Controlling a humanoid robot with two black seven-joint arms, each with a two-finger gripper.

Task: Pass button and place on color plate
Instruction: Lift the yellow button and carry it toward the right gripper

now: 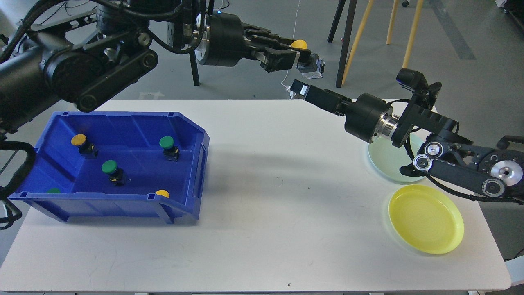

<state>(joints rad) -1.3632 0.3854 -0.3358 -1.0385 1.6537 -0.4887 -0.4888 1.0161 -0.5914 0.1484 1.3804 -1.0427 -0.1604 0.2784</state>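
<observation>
My left gripper [305,59] is shut on a yellow-capped button [300,43] and holds it high above the table's far edge. My right gripper [301,88] reaches in from the right, its tip just below and slightly left of the button and apart from it. Its fingers look like one dark bar, so I cannot tell if they are open. A yellow plate [425,219] and a pale green plate [391,166] lie at the table's right side. The right arm partly covers the green plate.
A blue bin [196,172] stands on the left of the white table [278,213]. It holds two green buttons [166,142] [109,166], two yellow buttons [78,139] [162,193], and a green cap [53,190] at its front wall. Chair legs [348,41] stand behind the table.
</observation>
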